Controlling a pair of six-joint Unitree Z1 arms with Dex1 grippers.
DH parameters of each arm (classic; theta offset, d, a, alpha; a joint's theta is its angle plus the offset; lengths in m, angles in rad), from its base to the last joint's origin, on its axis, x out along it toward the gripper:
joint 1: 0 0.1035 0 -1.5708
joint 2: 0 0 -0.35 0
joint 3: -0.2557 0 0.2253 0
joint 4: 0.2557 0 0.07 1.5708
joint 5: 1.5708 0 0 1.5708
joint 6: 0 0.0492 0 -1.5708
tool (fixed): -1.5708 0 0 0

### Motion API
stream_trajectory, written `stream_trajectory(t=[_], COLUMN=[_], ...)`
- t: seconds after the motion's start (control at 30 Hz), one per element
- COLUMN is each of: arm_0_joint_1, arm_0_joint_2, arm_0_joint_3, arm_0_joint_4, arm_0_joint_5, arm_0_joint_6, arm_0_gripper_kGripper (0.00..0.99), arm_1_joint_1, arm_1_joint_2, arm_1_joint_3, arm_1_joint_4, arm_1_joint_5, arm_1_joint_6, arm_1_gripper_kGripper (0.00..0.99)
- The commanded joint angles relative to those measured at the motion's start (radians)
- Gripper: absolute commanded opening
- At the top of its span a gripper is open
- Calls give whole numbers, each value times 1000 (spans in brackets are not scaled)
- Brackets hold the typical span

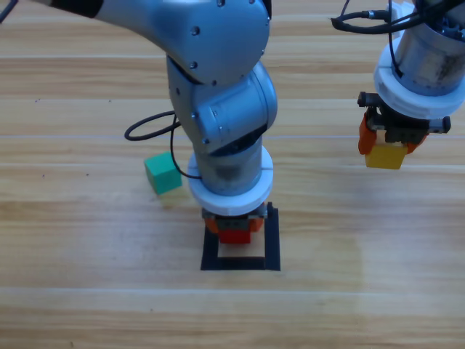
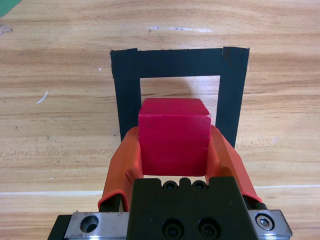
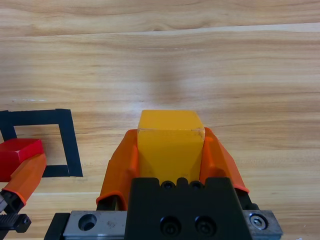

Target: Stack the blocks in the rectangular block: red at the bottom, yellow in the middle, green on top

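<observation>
The red cube is clamped between the orange jaws of my left gripper, which is shut on it over the back part of the black tape outline. Seen from above, that left gripper reaches down into the tape square with the red cube just showing under the wrist. My right gripper hangs above the table at the right, shut on the yellow cube; the right wrist view shows this yellow cube between the jaws. The green cube lies on the wood left of the square.
A black cable hangs in a loop from the left arm. The left arm's bulky grey body covers the table's middle. In the right wrist view the tape square and the red cube sit far to the left.
</observation>
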Motion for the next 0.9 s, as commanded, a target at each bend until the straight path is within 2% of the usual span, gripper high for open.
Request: stream_trajectory(t=[0.03, 0.4, 0.7, 0.9], arm_0_joint_1=[15, 8, 3, 1], arm_0_joint_2=[67, 75, 76, 75], arm_0_joint_3=[-18, -26, -26, -24], arm_0_joint_4=[-10, -10, -10, -10], arm_0_joint_5=[15, 23, 29, 33], arm_0_joint_6=[6, 3, -5, -8], arm_0_gripper_kGripper=[0, 6, 123, 138], arm_1_joint_1=[-29, -29, -29, -29], arm_1_joint_2=[26, 27, 29, 30], arm_1_joint_3=[9, 9, 9, 9], arm_1_joint_4=[16, 15, 15, 15], arm_1_joint_5=[-7, -7, -9, -9], arm_1_joint_6=[-12, -12, -12, -12], arm_1_gripper_kGripper=[0, 0, 0, 0])
